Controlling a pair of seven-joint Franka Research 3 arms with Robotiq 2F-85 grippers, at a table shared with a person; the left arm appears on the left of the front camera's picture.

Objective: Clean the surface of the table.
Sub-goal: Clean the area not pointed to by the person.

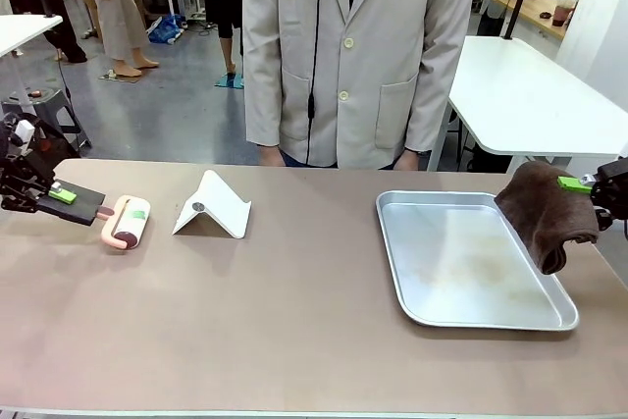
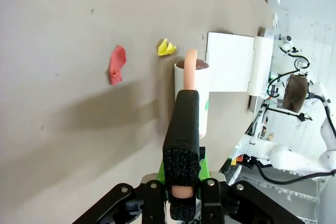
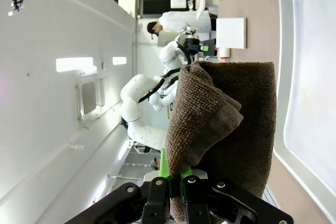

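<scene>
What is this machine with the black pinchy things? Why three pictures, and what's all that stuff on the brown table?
It's a robot with two white arms, and each arm ends in a claw that pinches things. The big picture comes from a camera between the arms, looking across the table at a person on the far side. The other two come from little cameras on the robot's wrists, so they look tipped sideways. The left claw is shut on the handle of a pink and white lint roller. The right claw is shut on a brown cloth near the silver tray. A folded white stand sits on the table, and the left wrist camera shows a red scrap and a yellow scrap lying there.
</scene>
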